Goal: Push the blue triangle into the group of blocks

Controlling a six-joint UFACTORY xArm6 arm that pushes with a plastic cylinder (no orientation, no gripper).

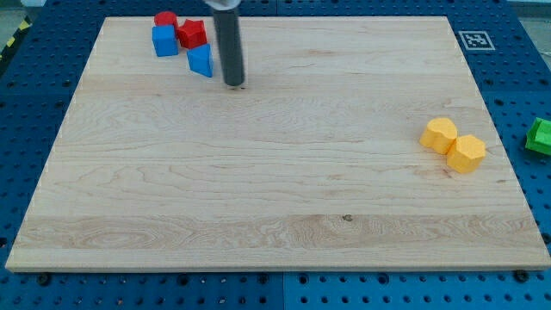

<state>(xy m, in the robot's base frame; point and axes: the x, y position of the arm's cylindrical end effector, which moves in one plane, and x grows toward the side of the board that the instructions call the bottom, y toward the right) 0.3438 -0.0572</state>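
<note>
The blue triangle (201, 60) lies near the view's top left on the wooden board (275, 172). It sits just below and to the right of a group: a blue cube (164, 40), a red block (165, 20) and a red star-like block (192, 34). It touches or nearly touches the red star-like block. My tip (234, 83) is just to the right of the blue triangle, a small gap apart.
A yellow heart-shaped block and a yellow hexagonal block (440, 135) (467, 153) sit side by side near the board's right edge. A green block (540, 137) lies off the board at the view's far right. A marker tag (473, 40) is at the top right corner.
</note>
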